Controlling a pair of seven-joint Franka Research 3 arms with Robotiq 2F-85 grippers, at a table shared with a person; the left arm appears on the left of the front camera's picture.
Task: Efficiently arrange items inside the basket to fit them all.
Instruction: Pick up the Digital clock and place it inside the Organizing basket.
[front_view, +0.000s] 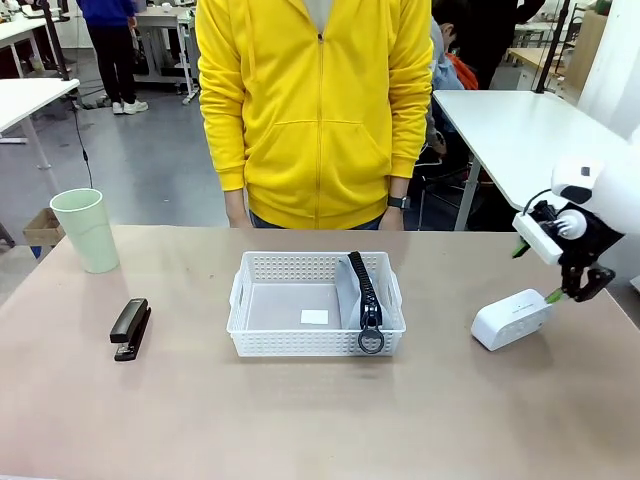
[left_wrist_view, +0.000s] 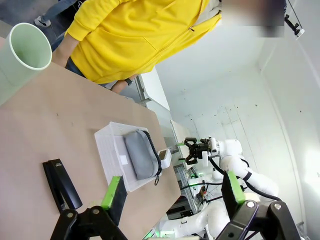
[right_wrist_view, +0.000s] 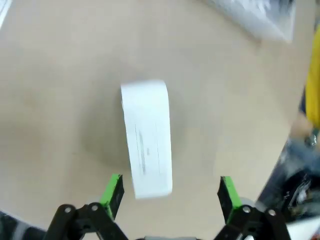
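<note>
Right pincer (right_wrist_view: 170, 192) hangs released above the white boxy device (right_wrist_view: 146, 140), off-centre; one finger could strike it and push it away.

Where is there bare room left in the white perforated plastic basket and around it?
Basket floor is bare from the left wall to the grey zippered pouch along the right wall. Tabletop lies open between black stapler and basket. Tighter at the white boxy device, where the open right gripper hovers.

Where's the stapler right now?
Front view: the stapler lies on the table on the robot's left, outside the basket and to its left, nearer the robot than the cup.
</note>
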